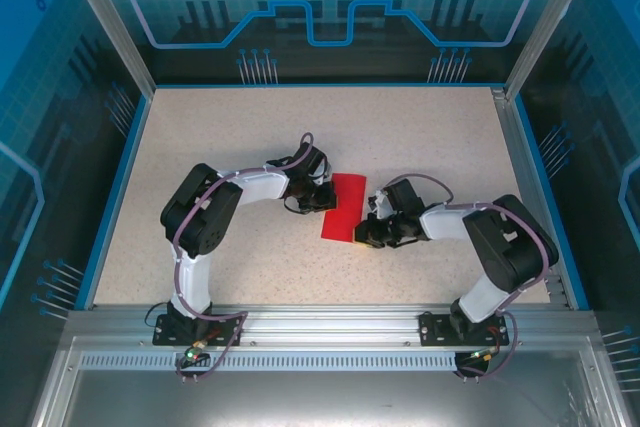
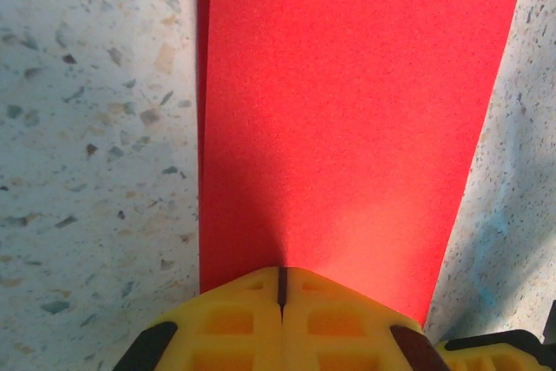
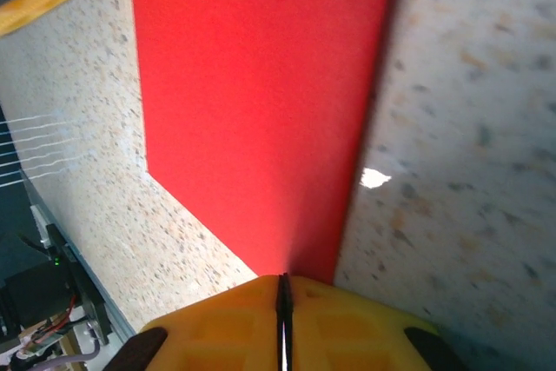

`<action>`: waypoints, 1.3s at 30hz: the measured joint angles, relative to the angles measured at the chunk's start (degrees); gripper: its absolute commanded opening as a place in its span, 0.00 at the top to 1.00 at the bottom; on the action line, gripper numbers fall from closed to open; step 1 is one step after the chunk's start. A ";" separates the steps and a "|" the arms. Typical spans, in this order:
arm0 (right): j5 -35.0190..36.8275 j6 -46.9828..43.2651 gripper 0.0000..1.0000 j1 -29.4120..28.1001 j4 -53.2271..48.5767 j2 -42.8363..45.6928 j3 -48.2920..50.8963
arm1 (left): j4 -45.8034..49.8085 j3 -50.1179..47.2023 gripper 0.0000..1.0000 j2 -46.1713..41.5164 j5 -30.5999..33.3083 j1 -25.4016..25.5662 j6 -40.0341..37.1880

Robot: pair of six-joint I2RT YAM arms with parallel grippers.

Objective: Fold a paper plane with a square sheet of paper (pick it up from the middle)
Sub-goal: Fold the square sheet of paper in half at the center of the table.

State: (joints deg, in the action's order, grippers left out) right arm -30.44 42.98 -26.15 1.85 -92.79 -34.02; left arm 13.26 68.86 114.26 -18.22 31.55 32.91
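The left fingers (image 2: pixel 234 323) are pressed together with only a thin dark seam between them. The near edge of the square sheet of paper (image 2: pixel 347 110) runs under them, and they appear to be pressing it down. The right fingers (image 3: pixel 217 336) are slightly apart. A narrow end of the paper (image 3: pixel 261 93) tapers under them, and they too look pressed down on it.

Ahead of each pair of fingers the red sheet spreads flat and smooth on the speckled worktop (image 2: pixel 95 128). Beyond the left fingers it shows as a long strip with straight edges on both sides. Beyond the right fingers one long edge runs straight ahead, and a corner lies off to the left.

From above, the paper (image 1: pixel 345 207) lies between the two pairs of fingers, each pressing down near an opposite edge. It looks narrower than a square, which suggests a fold in half, though the layers cannot be made out.

The sheet is probably almost weightless, limp and smooth. It would sag or curl if held by one edge, slide easily on the worktop, and crumple or tear if the two grips pulled apart. A shallow pinch at an edge suits it, best on a creased edge where doubled layers are stiffer, and both arms should move together.
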 measured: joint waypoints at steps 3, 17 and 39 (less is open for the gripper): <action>1.68 -1.53 0.77 2.08 -5.01 2.64 -0.55 | -0.17 -0.55 1.00 -0.55 0.00 0.02 0.24; 14.21 -5.01 0.64 1.25 -17.75 1.64 -16.26 | -1.27 -8.20 0.67 -11.58 -2.25 -2.71 5.99; 13.51 -3.32 0.64 0.15 -16.41 -9.16 -20.98 | -8.66 -12.50 0.60 -10.10 -12.09 -8.41 9.18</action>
State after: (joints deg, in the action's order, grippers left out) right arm -16.93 39.66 -26.00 -14.57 -101.95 -55.00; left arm 4.60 56.36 104.16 -30.30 23.14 42.09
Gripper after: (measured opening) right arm 0.367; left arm 0.399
